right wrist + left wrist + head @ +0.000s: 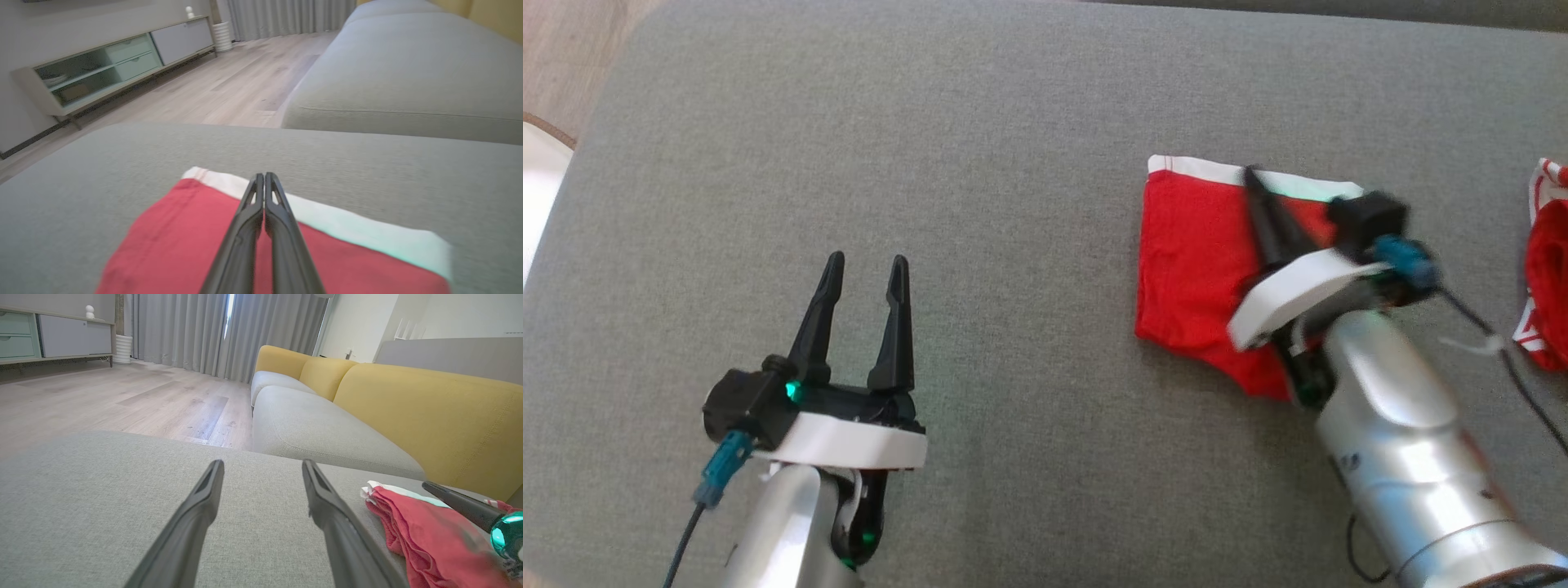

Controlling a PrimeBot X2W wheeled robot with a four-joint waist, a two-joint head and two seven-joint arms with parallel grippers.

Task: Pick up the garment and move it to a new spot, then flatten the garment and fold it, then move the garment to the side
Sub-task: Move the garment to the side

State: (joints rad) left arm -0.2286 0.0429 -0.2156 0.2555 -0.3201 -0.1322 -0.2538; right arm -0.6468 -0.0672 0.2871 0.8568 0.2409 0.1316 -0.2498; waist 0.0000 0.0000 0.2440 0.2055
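One red garment (1192, 245) lies flat beneath the closed right end effector (1249, 173).

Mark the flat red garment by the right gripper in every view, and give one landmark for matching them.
Head view: red garment, right of centre.
Left wrist view: red garment, lower right corner.
Right wrist view: red garment, bottom centre, under the dark fingers.
Shared landmark: the right gripper, shut, lying over the garment with its tips at the white waistband.

Left claw (262, 462) spread wide above the grey cushion (81, 498); red garment (429, 539) (white-banded edge) lies near it, rightward.
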